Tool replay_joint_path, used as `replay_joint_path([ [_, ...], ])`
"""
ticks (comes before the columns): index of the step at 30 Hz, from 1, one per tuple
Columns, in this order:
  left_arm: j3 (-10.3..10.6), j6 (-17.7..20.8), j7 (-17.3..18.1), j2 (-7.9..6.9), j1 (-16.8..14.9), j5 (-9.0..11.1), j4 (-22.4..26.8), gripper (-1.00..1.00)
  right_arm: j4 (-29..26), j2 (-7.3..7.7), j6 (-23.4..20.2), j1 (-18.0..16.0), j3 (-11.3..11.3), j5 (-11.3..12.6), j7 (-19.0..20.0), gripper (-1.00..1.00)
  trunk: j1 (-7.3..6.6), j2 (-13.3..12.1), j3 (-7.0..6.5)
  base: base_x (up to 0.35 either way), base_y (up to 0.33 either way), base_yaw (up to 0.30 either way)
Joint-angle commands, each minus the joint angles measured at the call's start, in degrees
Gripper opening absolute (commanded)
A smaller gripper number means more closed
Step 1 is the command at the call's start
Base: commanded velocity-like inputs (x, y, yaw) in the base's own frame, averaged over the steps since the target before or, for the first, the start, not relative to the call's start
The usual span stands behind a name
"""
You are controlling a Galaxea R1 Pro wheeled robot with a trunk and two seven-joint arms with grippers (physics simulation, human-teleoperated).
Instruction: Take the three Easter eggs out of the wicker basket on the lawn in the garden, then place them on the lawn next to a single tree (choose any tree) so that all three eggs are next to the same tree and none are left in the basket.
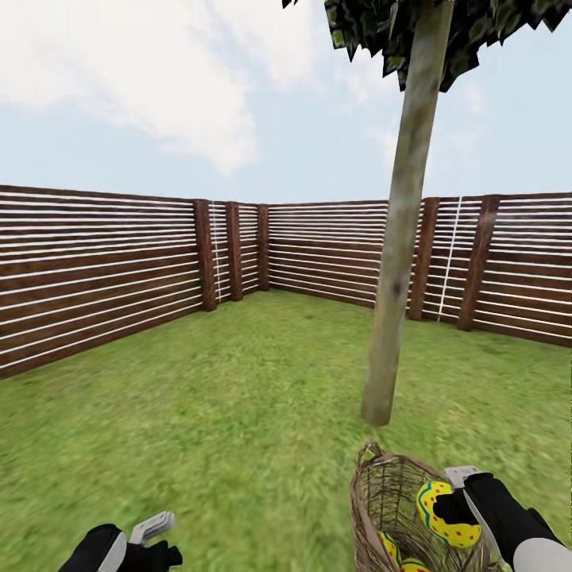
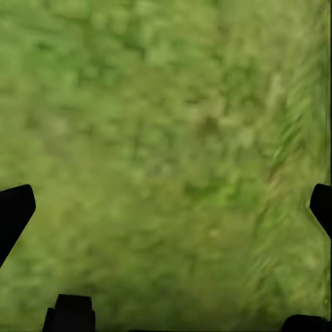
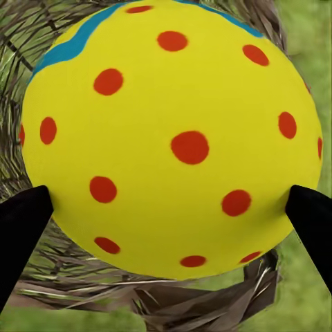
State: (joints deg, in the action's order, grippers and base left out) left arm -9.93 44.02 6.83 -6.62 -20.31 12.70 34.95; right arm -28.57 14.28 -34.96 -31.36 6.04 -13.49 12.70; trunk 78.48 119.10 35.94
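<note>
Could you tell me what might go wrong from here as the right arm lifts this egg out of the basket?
The right end effector touches the egg only at its sides, so the smooth egg may slip out. It hangs above the wicker basket, so a drop could land beside the two eggs inside.

A pale blue sky (image 1: 103, 159) with soft white clouds (image 1: 151, 79) is being shown above the yard. The widest cloud is being seen spreading across the upper left, while thinner white haze is being seen drifting towards the upper right.
</note>
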Motion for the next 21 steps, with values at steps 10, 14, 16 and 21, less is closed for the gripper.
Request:
replay_joint_path([
  [10, -0.67, 0.19, 0.15, 0.18, 0.01, -0.13, 0.04, 1.00, -0.09, -0.78, -0.20, -0.02, 0.29, -0.66, 0.48, -1.00, -2.21, -3.99, -1.73, -0.049, -0.166, 0.000],
  [14, -0.62, 0.15, 0.11, 0.19, -0.02, -0.13, 0.05, 1.00, -0.09, -0.83, -0.20, -0.02, 0.29, -0.67, 0.48, -1.00, -3.09, -5.60, -2.45, -0.001, -0.002, 0.000],
  [16, -0.55, 0.09, 0.11, 0.21, -0.01, -0.13, 0.04, 1.00, -0.09, -0.83, -0.20, -0.02, 0.29, -0.66, 0.48, -1.00, -3.53, -6.40, -2.82, 0.000, 0.000, -0.013],
  [21, -0.37, -0.07, 0.03, 0.21, 0.00, -0.13, 0.03, 1.00, -0.09, -0.83, -0.20, -0.02, 0.29, -0.66, 0.50, -1.00, -4.63, -8.40, -3.96, 0.000, 0.000, -0.182],
])
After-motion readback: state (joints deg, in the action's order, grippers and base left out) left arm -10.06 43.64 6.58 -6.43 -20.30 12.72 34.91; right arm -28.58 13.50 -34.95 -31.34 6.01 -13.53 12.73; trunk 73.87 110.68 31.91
